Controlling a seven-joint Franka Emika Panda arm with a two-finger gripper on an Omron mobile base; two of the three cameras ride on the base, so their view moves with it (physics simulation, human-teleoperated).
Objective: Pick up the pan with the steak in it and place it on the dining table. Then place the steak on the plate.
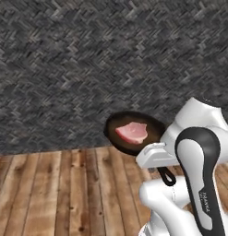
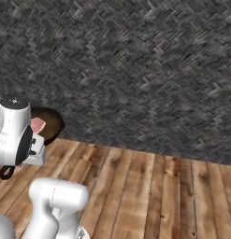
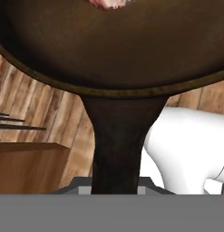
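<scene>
While the gripper [image 3: 115,188] is clamped nearly closed on its short dark handle, the pan [image 1: 134,131] hangs in the air above the floor [image 1: 64,193], held level in front of the arm. Round, black and matte, it carries the steak [image 1: 132,132], a flat pink slab with a paler edge, near its middle. Behind stands a grey herringbone-textured wall [image 2: 135,70]; below run warm wooden planks.

A home kitchen is showing here: a skillet [image 1: 134,132] is carrying raw steak [image 1: 132,132] above plank flooring [image 1: 64,193], against a grey herringbone-tiled wall [image 1: 87,64].
</scene>
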